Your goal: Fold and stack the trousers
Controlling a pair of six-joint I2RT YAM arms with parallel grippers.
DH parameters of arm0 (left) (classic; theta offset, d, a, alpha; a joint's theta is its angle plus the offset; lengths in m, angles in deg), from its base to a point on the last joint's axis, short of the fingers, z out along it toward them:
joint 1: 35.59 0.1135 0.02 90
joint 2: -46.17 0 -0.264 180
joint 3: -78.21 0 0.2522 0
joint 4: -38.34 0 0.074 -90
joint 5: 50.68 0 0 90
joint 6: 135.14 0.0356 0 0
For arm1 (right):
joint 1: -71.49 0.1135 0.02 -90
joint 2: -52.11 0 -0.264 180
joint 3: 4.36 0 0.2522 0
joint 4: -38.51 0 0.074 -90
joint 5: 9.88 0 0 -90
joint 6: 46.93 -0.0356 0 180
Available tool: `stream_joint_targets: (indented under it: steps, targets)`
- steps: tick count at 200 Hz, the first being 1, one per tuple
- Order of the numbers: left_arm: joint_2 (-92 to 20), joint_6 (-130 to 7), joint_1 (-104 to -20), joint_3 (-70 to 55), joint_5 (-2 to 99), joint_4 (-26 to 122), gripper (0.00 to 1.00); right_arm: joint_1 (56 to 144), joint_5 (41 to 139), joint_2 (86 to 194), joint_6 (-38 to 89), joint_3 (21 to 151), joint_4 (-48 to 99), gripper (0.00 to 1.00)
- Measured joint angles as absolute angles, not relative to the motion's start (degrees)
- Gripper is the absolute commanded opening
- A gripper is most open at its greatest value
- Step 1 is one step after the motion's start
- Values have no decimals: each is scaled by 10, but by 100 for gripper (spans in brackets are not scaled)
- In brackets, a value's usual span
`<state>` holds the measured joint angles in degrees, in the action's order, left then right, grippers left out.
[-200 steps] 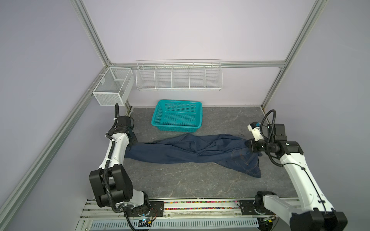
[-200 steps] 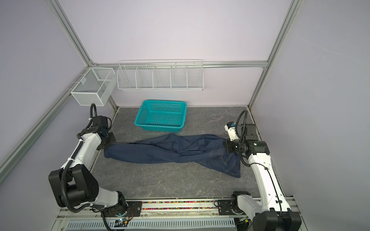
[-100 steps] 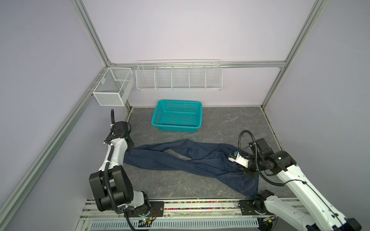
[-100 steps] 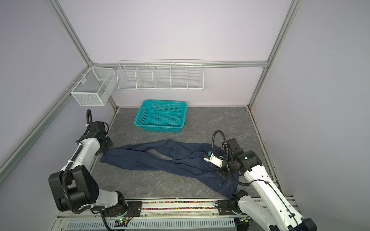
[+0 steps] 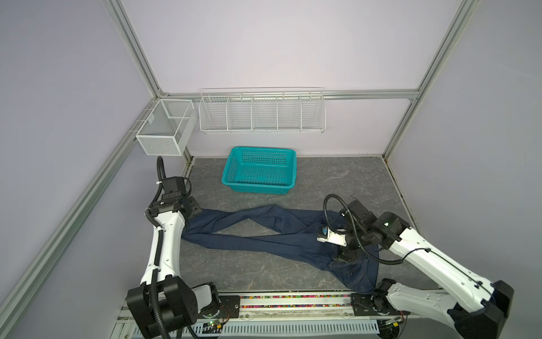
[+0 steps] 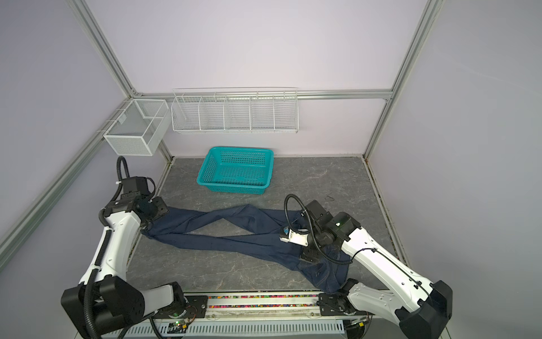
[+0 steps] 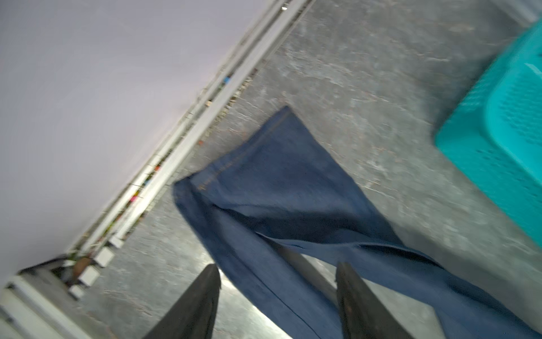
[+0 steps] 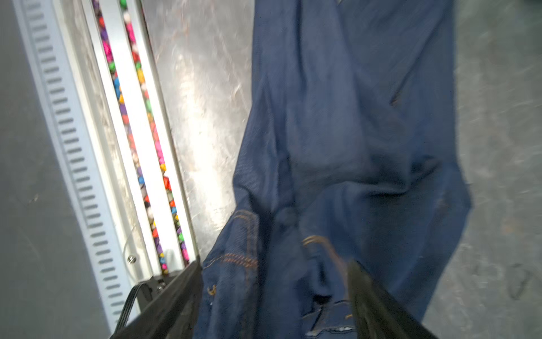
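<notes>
You have the teal basket (image 5: pixel 258 189), perforated plastic, at the back of the grey marbled table (image 5: pixel 337 182). The trousers (image 5: pixel 264 242) lie in front of it, on the table rather than inside. They are dark, creased denim, legs bowed apart around a gap (waist toward the right arm). The left gripper (image 7: pixel 278 265) and right gripper (image 8: pixel 274 262) both stand with fingers spread over the cloth.

Jeans (image 5: pixel 264 243): dark navy denim, tan-orange seam stitching. Basket (image 5: pixel 229 171): teal, grid of holes. Table (image 5: pixel 337 182): grey, marbled w/ pale veins. Wire racks (image 5: pixel 262 117): white. Arms (image 5: pixel 167 240): white shells, black joints + cables. Front rail (image 5: pixel 293 297): strip of multicolour beads. Walls (image 5: pixel 278 44): pale lilac.
</notes>
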<state>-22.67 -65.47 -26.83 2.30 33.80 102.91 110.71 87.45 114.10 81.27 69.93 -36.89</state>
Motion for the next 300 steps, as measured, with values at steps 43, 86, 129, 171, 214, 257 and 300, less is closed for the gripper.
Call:
stream_joint_targets:
  steps: [43, 86, 129, 171, 214, 257, 300]
  targets:
    - [-179, -750, -401, 94, 387, 1034, 67, 1060, 871, 1138, 797, 770, -358, 84]
    - [-202, -834, -559, 118, 404, 1007, 68, 934, 836, 1178, 613, 770, -282, 87]
    - [-254, -849, -698, 119, 421, 934, 69, 821, 823, 1230, 370, 699, -209, 86]
    - [-330, -791, -806, 98, 464, 838, 72, 712, 814, 1242, 207, 608, -188, 86]
    - [-419, -671, -870, 57, 512, 760, 72, 661, 812, 1247, 136, 562, -164, 84]
    - [-480, -555, -896, 39, 541, 737, 73, 648, 812, 1298, 119, 531, -119, 82]
    - [-509, -451, -924, 25, 561, 724, 72, 644, 830, 1335, 104, 503, -61, 55]
